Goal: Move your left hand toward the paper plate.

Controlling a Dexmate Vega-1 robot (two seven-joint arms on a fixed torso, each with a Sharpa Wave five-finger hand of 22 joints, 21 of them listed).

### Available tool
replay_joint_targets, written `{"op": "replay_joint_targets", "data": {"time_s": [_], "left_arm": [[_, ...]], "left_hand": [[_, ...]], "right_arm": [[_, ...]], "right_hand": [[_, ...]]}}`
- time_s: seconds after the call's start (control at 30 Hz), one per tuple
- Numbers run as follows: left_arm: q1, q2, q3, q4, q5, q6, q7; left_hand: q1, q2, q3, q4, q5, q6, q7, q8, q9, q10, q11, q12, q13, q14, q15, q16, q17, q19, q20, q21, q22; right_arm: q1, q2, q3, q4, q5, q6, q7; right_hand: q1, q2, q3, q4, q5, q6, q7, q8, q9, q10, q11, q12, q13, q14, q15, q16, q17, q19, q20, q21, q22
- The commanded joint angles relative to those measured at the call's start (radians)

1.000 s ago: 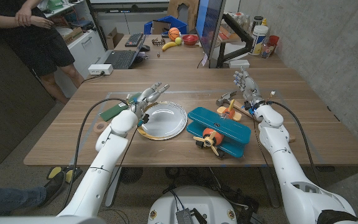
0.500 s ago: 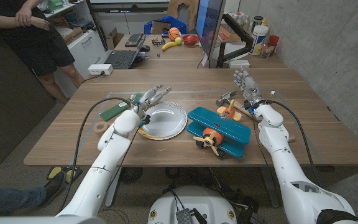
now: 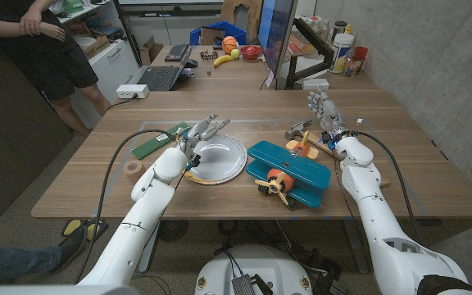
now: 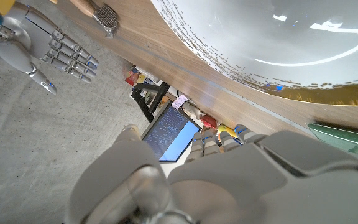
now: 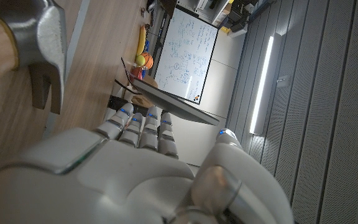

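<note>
I could read no text, label, brand or number anywhere. The monitor screen [image 5: 185, 53] in my left wrist view carried lines of writing, but they were too small and blurred to make out.

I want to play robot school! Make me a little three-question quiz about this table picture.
1. True or false: the left hand is gripping the paper plate.
2. Which thing lies nearest the right hand? A) hammer B) toy airplane C) roll of tape
3. Fill in: the toy airplane's propeller is ____.

Key:
1. False; the fingers are spread above the plate's far-left rim, holding nothing.
2. A.
3. Yellow.
</note>
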State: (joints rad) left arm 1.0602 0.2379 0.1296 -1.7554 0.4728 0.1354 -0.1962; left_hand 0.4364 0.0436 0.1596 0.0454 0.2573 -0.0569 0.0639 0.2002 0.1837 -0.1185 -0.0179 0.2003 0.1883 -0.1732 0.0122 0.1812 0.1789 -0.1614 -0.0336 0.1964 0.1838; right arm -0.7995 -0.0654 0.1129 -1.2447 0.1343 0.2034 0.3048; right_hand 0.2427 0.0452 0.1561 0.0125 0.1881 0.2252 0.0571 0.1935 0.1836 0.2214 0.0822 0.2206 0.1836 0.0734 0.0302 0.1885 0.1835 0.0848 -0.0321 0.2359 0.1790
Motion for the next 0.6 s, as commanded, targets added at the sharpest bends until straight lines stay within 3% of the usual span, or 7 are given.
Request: {"op": "replay_joint_targets", "data": {"time_s": [0.03, 0.6], "left_arm": [[0.011, 0.013, 0.023, -0.007, 0.045, -0.002, 0.016], [0.015, 0.033, 0.055, -0.008, 0.112, 0.003, 0.036]], "left_hand": [[0.014, 0.002, 0.002, -0.008, -0.006, 0.008, -0.001, 0.003, 0.003, 0.003, -0.005, 0.007, 0.002, -0.005, 0.000, 0.005, 0.004, -0.112, -0.045, 0.005, 0.003], [0.020, 0.004, 0.001, -0.010, -0.009, 0.013, -0.005, 0.004, 0.004, 0.009, -0.008, 0.009, 0.003, -0.003, 0.000, 0.006, 0.004, -0.114, -0.042, 0.006, 0.003]], "right_arm": [[0.004, 0.000, 0.000, 0.009, 0.001, 0.000, 0.002], [0.009, 0.001, 0.000, 0.018, 0.003, -0.005, 0.003]], "right_hand": [[0.008, 0.003, -0.002, -0.001, 0.008, -0.001, -0.002, 0.002, 0.005, 0.000, -0.002, 0.002, 0.004, 0.007, 0.003, 0.001, 0.002, 0.005, 0.004, -0.002, 0.003], [0.008, 0.004, -0.003, -0.002, 0.008, 0.001, -0.002, 0.003, 0.006, 0.000, 0.001, 0.001, 0.004, 0.007, 0.003, 0.001, 0.002, 0.006, 0.005, -0.006, 0.003]]}}
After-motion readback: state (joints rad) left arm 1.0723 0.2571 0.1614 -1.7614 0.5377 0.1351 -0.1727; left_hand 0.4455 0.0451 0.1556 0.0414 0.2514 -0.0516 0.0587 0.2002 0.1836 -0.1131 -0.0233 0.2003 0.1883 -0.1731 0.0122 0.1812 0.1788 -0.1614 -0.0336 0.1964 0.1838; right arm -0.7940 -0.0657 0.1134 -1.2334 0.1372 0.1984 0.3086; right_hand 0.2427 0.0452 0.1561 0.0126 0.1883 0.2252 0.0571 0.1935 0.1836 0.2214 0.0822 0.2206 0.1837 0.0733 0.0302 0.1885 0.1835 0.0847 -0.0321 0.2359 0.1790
